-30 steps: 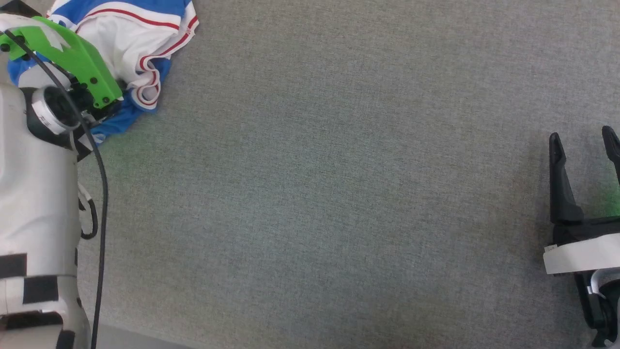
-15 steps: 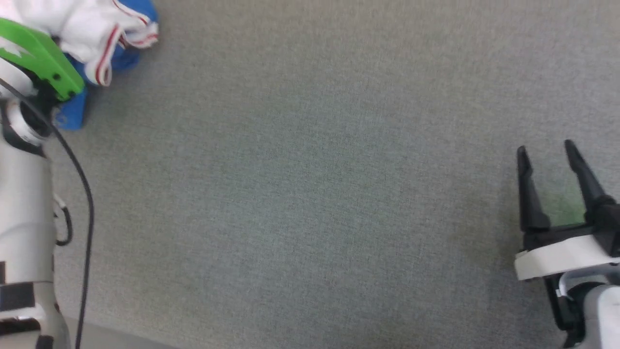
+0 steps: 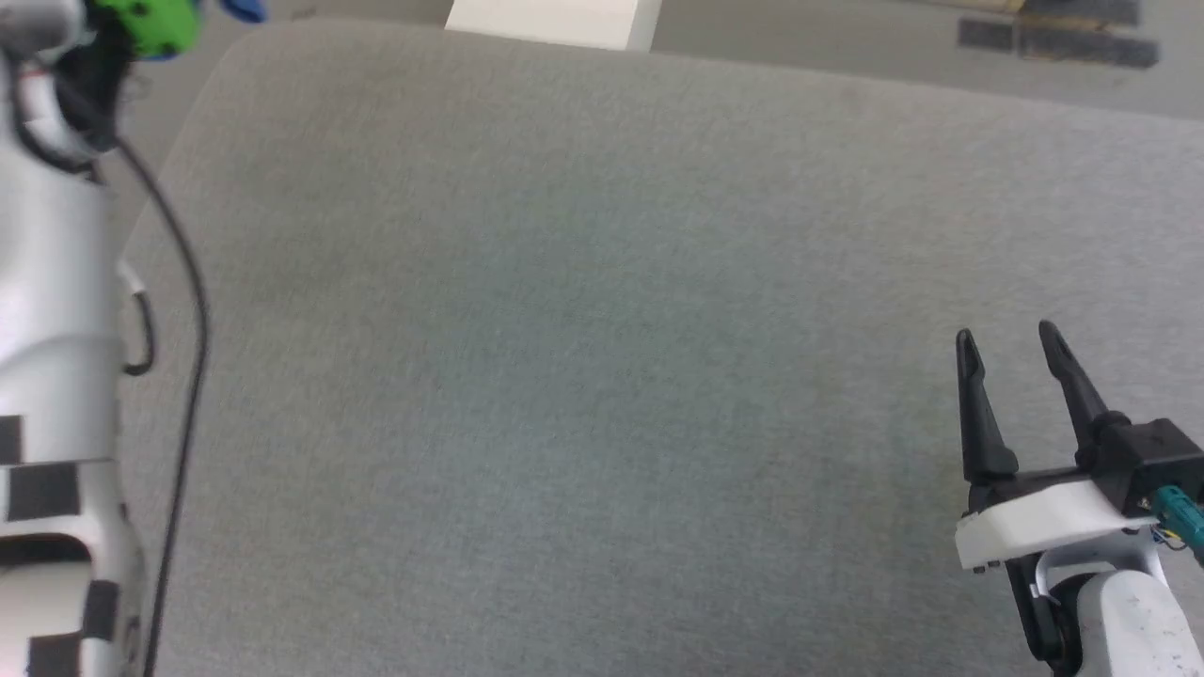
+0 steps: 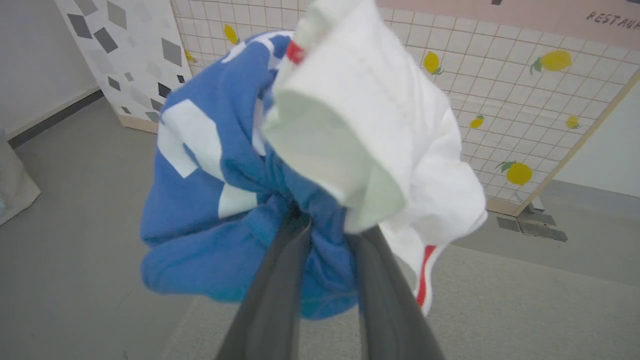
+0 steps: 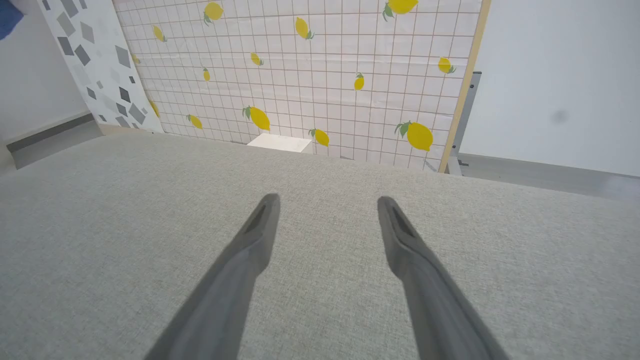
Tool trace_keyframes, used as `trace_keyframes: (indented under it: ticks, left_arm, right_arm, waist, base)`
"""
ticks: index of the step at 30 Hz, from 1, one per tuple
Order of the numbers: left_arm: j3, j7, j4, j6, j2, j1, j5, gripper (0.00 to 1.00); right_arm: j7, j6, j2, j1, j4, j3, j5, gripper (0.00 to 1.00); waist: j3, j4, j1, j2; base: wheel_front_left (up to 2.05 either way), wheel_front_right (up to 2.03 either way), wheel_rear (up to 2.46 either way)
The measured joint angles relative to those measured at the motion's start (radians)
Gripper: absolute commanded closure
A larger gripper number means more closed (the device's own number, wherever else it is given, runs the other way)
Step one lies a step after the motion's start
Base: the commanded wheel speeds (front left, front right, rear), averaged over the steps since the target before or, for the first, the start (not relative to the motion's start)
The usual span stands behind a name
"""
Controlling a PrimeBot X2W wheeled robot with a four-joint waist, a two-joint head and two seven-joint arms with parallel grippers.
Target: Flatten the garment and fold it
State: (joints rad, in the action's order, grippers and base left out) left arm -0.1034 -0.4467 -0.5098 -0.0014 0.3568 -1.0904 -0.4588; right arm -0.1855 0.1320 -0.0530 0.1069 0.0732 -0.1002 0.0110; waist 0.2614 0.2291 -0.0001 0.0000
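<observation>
Left claw: the left claw (image 4: 327, 227) is clenched on a thick wad of blue cloth, and its two dark fingers disappear into the folds.
Right claw: the right claw (image 3: 1006, 337) is released, with its jaws spread wide and nothing between them. It hovers low over the near right part of the desk (image 3: 564, 329).
Garment, place: the garment (image 4: 225, 200) hangs bunched from the left claw, lifted off the surface. Below it are the desk's edge and the grey floor (image 4: 60, 200). In the head view a scrap of blue (image 3: 245, 9) sits past the desk's far left corner.
Garment, lie: it is a crumpled ball. A white sleeve (image 4: 360, 100) gapes open towards the camera, a red stripe (image 4: 424, 280) shows at the lower hem, and white number patches (image 4: 192, 132) fold over the blue.
Handling: it is judged soft, light and limp. It will sag and drape rather than hold a shape, and it is not fragile. The smooth jersey may slip from a thin pinch, and a single-point hold lets it swing and twist.
Where to grip: a seam, hem or shoulder edge looks best, taken in a doubled fold. The free claw could take a second corner well apart from the first so the cloth spreads.
Step in hand: probably carrying the bundle to the desk for flattening. No folding has begun.
</observation>
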Motion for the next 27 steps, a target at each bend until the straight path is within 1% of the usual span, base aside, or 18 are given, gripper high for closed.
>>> trace_keyframes:
  ticks: [3,8,12,15,18,22,27]
  left_arm:
    - [-0.036,-0.01,0.001,-0.025,-0.036,-0.011,-0.002,1.0]
    - [-0.105,-0.036,0.0,-0.058,-0.109,-0.015,-0.009,1.0]
    - [-0.167,-0.06,0.012,-0.061,-0.184,-0.003,-0.008,1.0]
    - [-0.209,-0.082,0.021,-0.068,-0.22,0.022,-0.007,1.0]
    - [-0.247,-0.116,0.019,-0.07,-0.233,0.062,-0.006,1.0]
    - [-0.302,-0.179,-0.001,-0.069,-0.234,0.121,0.003,1.0]
    - [-0.38,-0.258,-0.033,-0.073,-0.236,0.215,0.035,1.0]
  right_arm:
    - [-0.01,0.0,0.001,0.0,0.02,-0.003,0.013,0.0]
    - [-0.024,0.0,0.002,0.0,0.049,-0.005,0.044,0.0]
    - [-0.03,0.0,0.002,0.0,0.062,-0.016,0.052,0.0]
    - [-0.036,0.0,0.002,0.0,0.07,-0.027,0.057,0.0]
    - [-0.041,0.0,0.002,0.001,0.077,-0.038,0.061,0.0]
    - [-0.05,0.0,0.002,0.004,0.089,-0.044,0.068,0.0]
    - [-0.057,0.0,0.002,0.006,0.098,-0.047,0.072,0.0]
  waist:
    - [-0.037,-0.028,0.0,0.0]
    - [-0.079,-0.099,0.0,0.0]
    - [-0.094,-0.167,0.0,0.0]
    - [-0.098,-0.219,0.0,0.0001]
    - [-0.096,-0.267,0.0,0.0001]
    - [-0.087,-0.325,0.0,0.0001]
    - [-0.065,-0.369,0.0,0.0001]
  base:
    - [0.0,0.0,0.0]
    - [0.0,0.0,0.0]
    - [0.0,0.0,0.0]
    - [0.0,0.0,0.0]
    - [0.0,0.0,0.0]
    - [0.0,0.0,0.0]
    - [0.0,0.0,0.0]
